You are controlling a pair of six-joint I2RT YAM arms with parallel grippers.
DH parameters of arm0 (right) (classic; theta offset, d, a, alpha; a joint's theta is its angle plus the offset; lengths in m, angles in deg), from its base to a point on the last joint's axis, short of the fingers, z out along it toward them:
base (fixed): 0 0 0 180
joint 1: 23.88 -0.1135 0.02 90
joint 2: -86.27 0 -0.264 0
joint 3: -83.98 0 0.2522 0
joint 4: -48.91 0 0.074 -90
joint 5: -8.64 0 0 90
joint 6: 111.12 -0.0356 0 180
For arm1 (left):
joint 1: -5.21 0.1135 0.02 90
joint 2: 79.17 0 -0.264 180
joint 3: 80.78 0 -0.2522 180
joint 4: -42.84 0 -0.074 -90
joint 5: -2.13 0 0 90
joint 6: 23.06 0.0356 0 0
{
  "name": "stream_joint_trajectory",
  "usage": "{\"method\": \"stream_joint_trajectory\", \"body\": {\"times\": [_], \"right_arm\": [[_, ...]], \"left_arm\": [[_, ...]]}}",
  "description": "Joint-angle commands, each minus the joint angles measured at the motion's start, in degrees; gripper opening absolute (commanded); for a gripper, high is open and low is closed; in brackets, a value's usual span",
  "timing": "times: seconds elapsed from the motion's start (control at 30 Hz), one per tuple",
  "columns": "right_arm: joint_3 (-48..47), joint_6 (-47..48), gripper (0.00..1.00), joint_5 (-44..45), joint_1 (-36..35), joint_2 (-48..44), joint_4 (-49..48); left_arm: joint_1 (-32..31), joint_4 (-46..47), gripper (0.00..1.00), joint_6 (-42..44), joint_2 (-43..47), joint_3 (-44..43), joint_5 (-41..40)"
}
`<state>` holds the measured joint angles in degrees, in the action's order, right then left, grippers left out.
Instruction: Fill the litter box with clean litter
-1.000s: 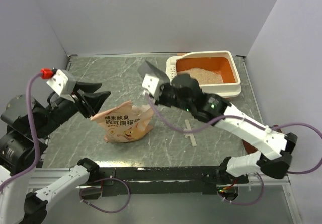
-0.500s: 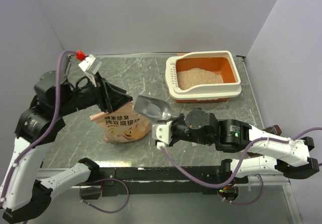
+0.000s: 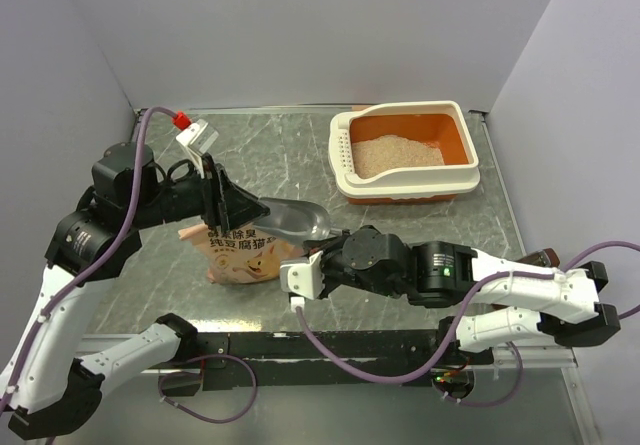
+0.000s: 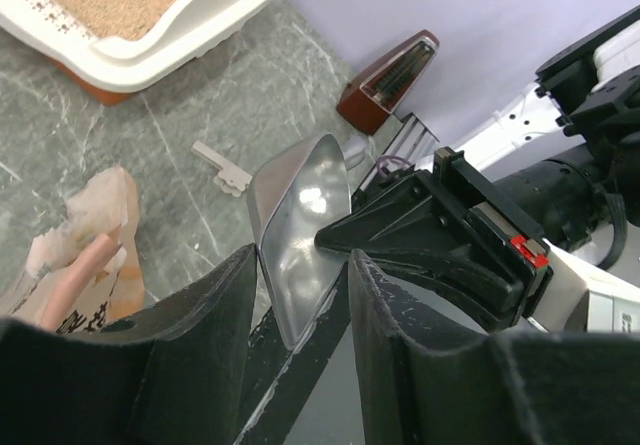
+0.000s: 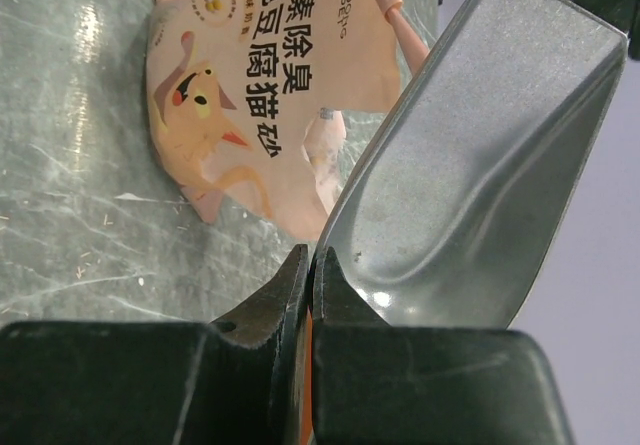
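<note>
The litter box (image 3: 455,172), cream-rimmed with an orange basin, stands at the back right and holds a heap of pale beige litter (image 3: 395,153); it also shows in the left wrist view (image 4: 215,10). My right gripper (image 3: 330,243) is shut on the handle of a grey metal scoop (image 3: 290,217), which looks empty in the right wrist view (image 5: 480,155). The scoop's bowl hovers at the top of the tan-orange printed bag (image 3: 245,253). My left gripper (image 3: 237,210) is open, right beside the scoop's bowl (image 4: 300,210) and above the bag's top edge (image 4: 85,250).
A brown wedge-shaped object (image 3: 545,257) stands at the table's right edge, also in the left wrist view (image 4: 385,80). A white tape strip (image 4: 222,168) lies on the marble tabletop. Grey walls close off the back and both sides.
My right arm swung the scoop from beside the litter box toward the front to the bag's top. My left arm moved right, and its open fingers now sit beside the scoop.
</note>
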<state>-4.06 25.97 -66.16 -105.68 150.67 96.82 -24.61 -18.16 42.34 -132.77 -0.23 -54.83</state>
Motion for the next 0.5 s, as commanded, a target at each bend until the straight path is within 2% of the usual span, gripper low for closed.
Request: {"method": "stream_joint_trajectory", "body": {"times": [0.0, 0.33, 0.43, 0.47], "right_arm": [[-3.59, 2.30, 0.00, 4.04, -1.25, 1.08, -4.88], [-6.84, 4.59, 0.00, 6.24, -2.84, 3.10, -5.50], [-7.63, 4.85, 0.00, 6.24, -3.45, 3.89, -5.06], [-7.72, 4.77, 0.00, 6.24, -3.54, 4.15, -4.89]], "left_arm": [[-0.15, -1.18, 0.45, 0.16, 0.61, 1.14, 1.24], [-0.15, -0.83, 0.42, 1.57, 1.13, 5.35, 0.01], [-0.06, -0.66, 0.35, 2.10, 1.13, 5.80, -0.34], [-0.15, -0.57, 0.29, 2.36, 1.13, 5.88, -0.69]]}}
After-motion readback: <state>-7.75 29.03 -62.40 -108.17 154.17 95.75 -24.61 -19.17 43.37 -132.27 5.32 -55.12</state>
